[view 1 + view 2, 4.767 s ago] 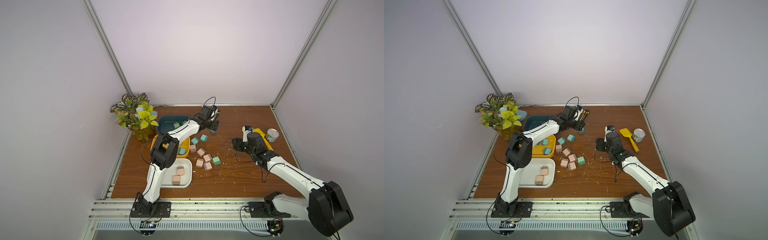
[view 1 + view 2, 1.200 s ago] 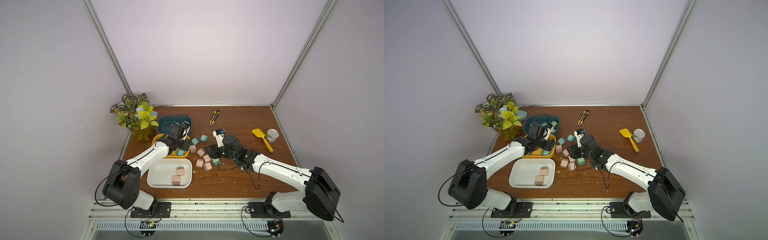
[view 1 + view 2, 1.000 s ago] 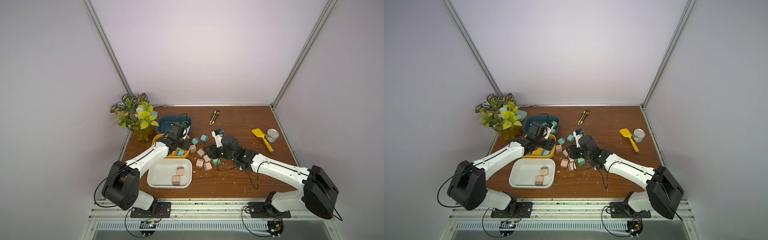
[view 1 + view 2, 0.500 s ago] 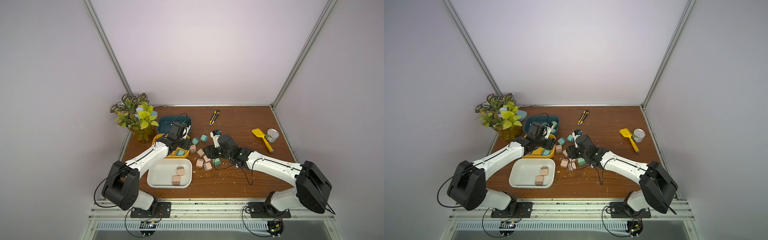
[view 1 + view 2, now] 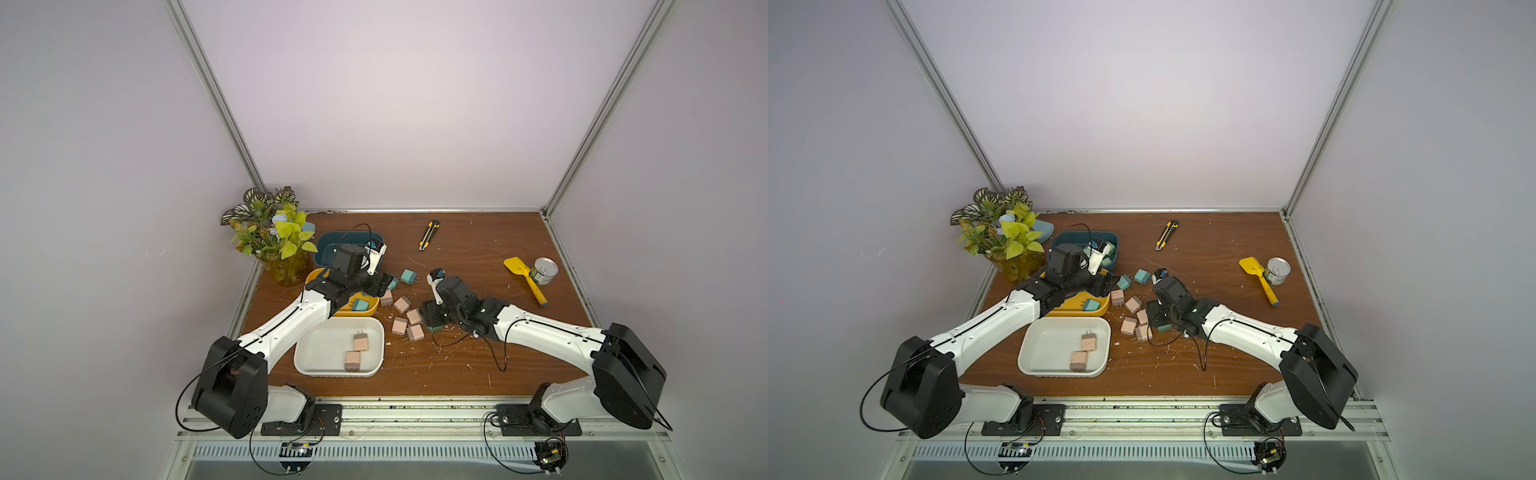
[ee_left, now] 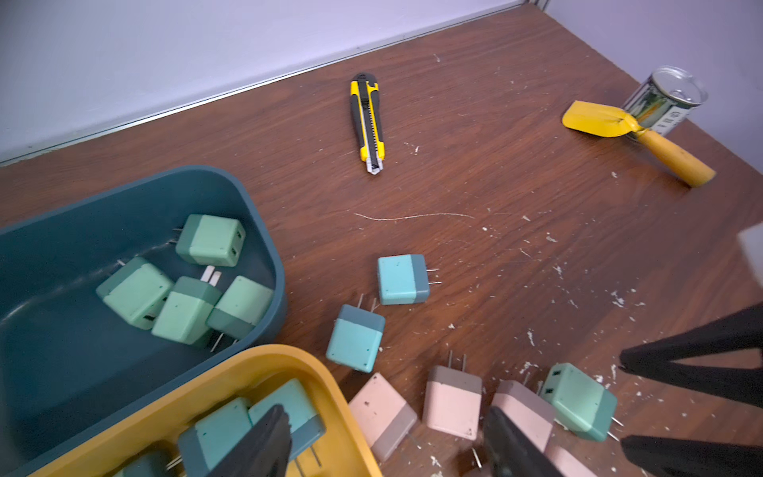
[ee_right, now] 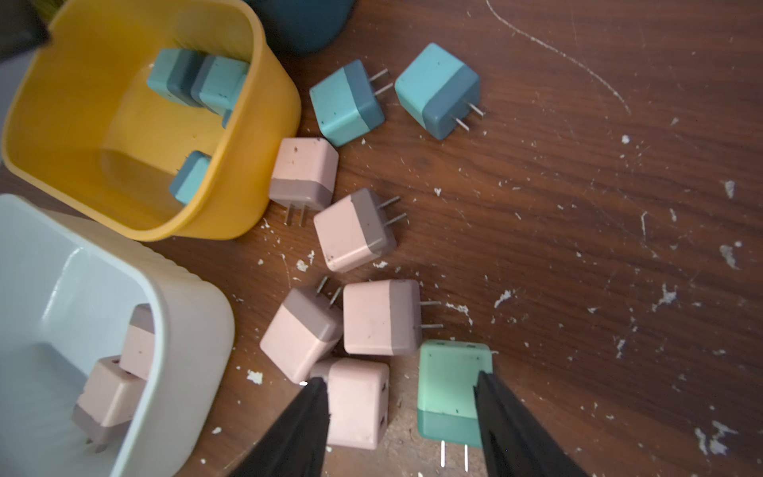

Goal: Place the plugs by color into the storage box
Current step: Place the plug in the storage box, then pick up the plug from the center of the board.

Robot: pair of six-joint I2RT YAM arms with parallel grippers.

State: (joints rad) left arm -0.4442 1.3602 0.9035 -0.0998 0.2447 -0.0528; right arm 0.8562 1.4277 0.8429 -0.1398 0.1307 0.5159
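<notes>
Top views: my right gripper (image 5: 430,319) sits low at three o'clock of the loose plugs (image 5: 405,318) mid-table, and my left gripper (image 5: 384,281) is at the yellow bin (image 5: 355,313) rim, at their eleven. Left wrist: my jaws stand apart, empty, above that rim. Right wrist: jaws apart, unclamped, straddling a pink plug (image 7: 359,400) and a mint plug (image 7: 450,384); I judge them light, rigid, smooth cubes, best pinched across flat sides, clear of the thin prongs.
</notes>
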